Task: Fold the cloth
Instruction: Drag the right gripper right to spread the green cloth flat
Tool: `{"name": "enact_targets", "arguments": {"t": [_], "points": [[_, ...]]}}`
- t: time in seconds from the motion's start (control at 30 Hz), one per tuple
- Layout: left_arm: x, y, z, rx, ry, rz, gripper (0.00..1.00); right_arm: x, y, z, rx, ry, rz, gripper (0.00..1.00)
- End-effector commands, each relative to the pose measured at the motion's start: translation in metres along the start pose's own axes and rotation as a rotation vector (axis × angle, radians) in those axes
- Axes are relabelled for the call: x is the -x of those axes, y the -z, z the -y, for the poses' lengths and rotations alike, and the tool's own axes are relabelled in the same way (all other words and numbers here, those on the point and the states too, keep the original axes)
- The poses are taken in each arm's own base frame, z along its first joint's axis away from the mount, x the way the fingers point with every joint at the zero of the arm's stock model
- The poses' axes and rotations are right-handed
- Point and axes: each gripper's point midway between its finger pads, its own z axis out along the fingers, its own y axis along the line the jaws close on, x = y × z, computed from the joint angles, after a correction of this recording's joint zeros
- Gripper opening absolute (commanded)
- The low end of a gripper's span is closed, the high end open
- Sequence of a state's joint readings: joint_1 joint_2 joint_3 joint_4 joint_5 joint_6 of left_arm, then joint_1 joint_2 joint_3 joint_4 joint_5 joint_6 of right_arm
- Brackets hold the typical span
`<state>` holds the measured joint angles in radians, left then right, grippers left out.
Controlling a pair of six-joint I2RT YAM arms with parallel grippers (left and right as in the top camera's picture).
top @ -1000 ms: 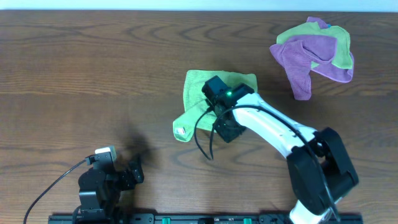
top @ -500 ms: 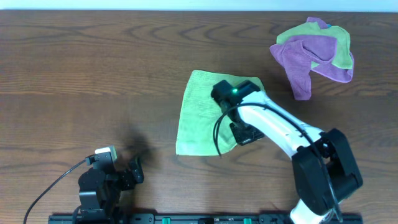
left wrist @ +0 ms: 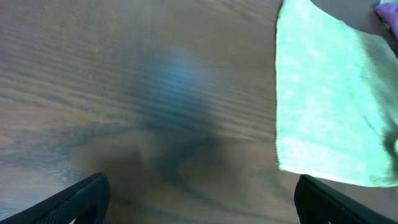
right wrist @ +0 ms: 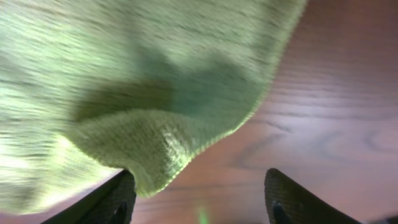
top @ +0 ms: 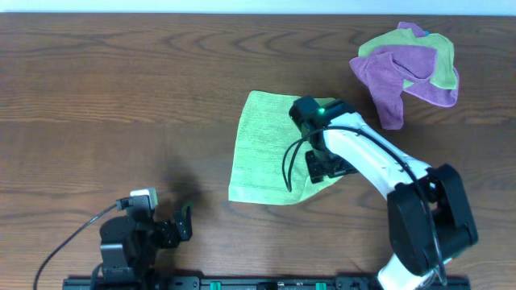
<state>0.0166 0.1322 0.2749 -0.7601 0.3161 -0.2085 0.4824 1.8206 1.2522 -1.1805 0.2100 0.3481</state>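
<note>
The lime-green cloth [top: 262, 149] lies spread nearly flat in the middle of the table. My right gripper [top: 326, 165] hovers over its right near corner. In the right wrist view the jaws of this gripper [right wrist: 199, 196] stand open, and a thick corner of the cloth [right wrist: 155, 81] hangs loose against the left finger [right wrist: 115, 199], with bare wood between the fingers. My left gripper [top: 181, 221] is at the table's near left, open and empty. In the left wrist view, this gripper [left wrist: 202, 199] is well short of the cloth [left wrist: 323, 93], which shows at upper right.
A bunched pile of purple cloths [top: 407, 68] with a second green cloth among them sits at the far right of the wooden table [top: 121, 97]. A black rail [top: 242, 283] runs along the near edge.
My right gripper carried the cloth's corner to the right, spreading the bunched cloth out flat, and its jaws have opened off it. The left arm barely shifted.
</note>
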Motion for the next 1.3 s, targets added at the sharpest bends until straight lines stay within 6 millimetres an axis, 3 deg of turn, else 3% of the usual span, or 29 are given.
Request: {"name": "enact_targets", "arguments": {"t": [0.0, 0.23, 0.33, 0.43, 0.57, 0.87, 1.03, 1.27], "points": [[0.025, 0.016, 0.016, -0.022, -0.034, -0.016, 0.96, 0.005, 0.022, -0.016, 0.148, -0.018, 0.075, 0.7], [0.061, 0.023, 0.033, 0.006, -0.02, -0.237, 0.96, 0.011, 0.069, -0.014, 0.249, -0.047, 0.246, 0.72], [0.074, 0.018, 0.043, -0.024, -0.017, -0.312, 0.96, 0.01, 0.077, -0.008, 0.263, -0.061, 0.276, 0.73], [0.08, 0.007, 0.046, -0.043, 0.002, -0.358, 0.96, 0.019, 0.07, -0.013, 0.306, -0.032, 0.307, 0.73], [0.077, -0.004, 0.045, -0.047, 0.018, -0.395, 0.95, 0.033, 0.042, -0.023, 0.405, -0.002, 0.325, 0.73], [0.082, -0.005, 0.076, -0.233, 0.044, -0.399, 0.96, 0.052, -0.011, -0.005, 0.439, 0.092, 0.296, 0.69], [0.081, -0.004, 0.08, -0.256, 0.049, -0.403, 0.95, 0.052, -0.022, -0.005, 0.511, 0.102, 0.263, 0.67], [0.081, -0.004, 0.08, -0.256, 0.049, -0.403, 0.96, 0.048, -0.021, -0.011, 0.577, 0.143, 0.255, 0.61]]}}
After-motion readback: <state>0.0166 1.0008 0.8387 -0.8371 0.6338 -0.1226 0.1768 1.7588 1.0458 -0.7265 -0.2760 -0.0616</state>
